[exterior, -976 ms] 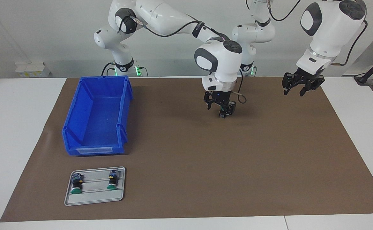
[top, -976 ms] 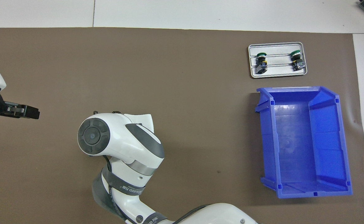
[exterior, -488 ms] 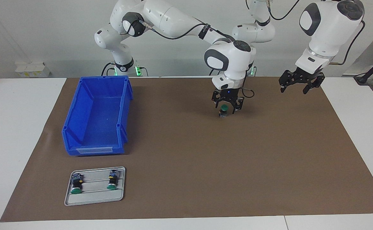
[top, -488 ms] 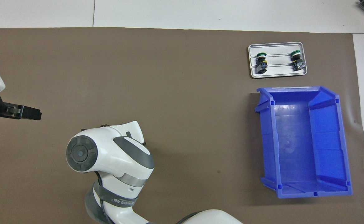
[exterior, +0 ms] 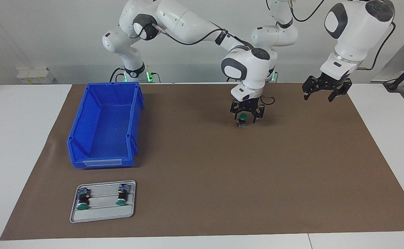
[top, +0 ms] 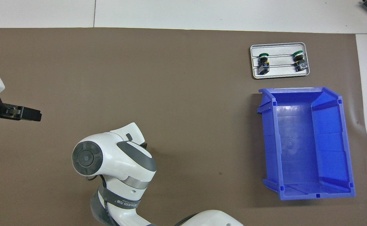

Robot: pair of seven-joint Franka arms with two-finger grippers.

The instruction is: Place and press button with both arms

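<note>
Picking step under way: button (exterior: 242, 120) standing on mat (exterior: 222, 173) under spread right gripper (exterior: 247, 116); next calls for right gripper to close on button; left gripper (exterior: 322, 90), spread, waiting nearby.

Blue bin (top: 309, 141), tray (top: 279, 72) (two buttons), white arm (top: 114, 163)

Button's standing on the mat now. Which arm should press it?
Left, probably. The right pincer is open above the button, cap up, not yet touching it; the left pincer hangs free over the mat nearby.
</note>
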